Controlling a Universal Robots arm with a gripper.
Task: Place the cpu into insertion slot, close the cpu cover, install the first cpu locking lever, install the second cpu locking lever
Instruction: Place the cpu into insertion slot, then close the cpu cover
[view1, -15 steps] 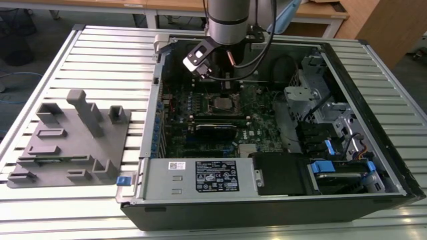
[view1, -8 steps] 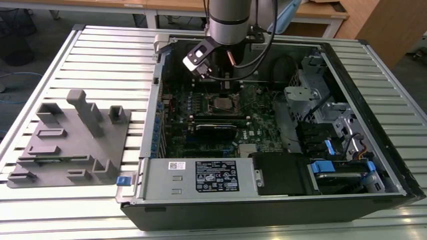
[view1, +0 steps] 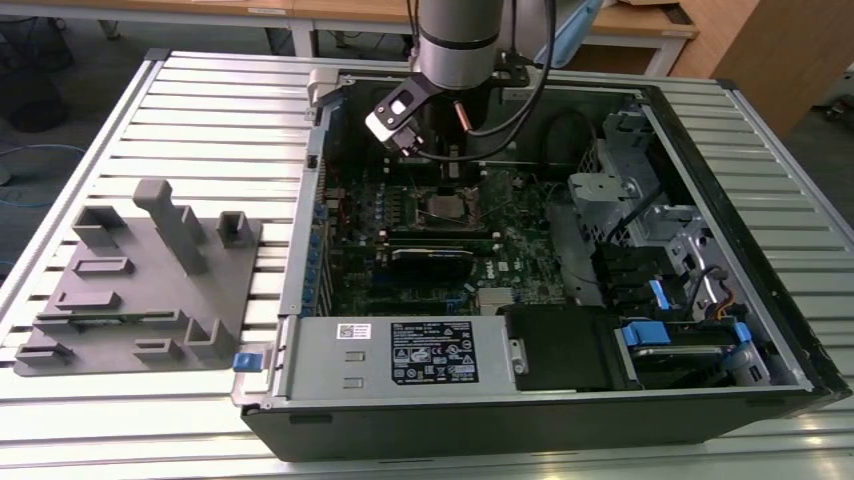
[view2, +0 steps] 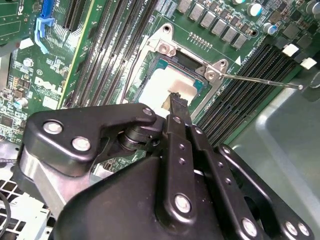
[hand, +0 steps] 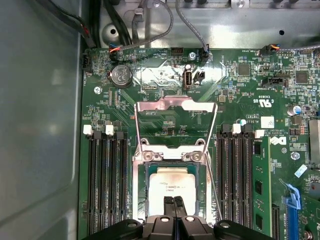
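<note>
Gripper (hand: 174, 204) hanging directly above the insertion slot (hand: 202, 190), its black fingers (hand: 169, 206) drawn together with only a thin seam showing between the tips and nothing clamped between them; in both wrist views the tips are hovering at or just over the top of the cpu (hand: 172, 182), and whether they are touching it cannot be told. The cpu is lying flat and square inside the insertion slot, its pale metal face turned upward. The cpu cover (hand: 176, 104) is standing swung open on its hinge at the far edge of the insertion slot, so that green board is showing through its central cutout. A thin locking lever (view2: 260, 80) is angling away from one corner of the insertion slot, out over the long black memory slots (hand: 105, 185) that are flanking the insertion slot on both sides. Around the insertion slot, the open computer case (view1: 534, 420) is resting on a slatted metal surface (view1: 200, 100); well apart from the insertion slot, toward the exterior view's left, a grey fixture (view1: 147, 280) is sitting on the same surface
</note>
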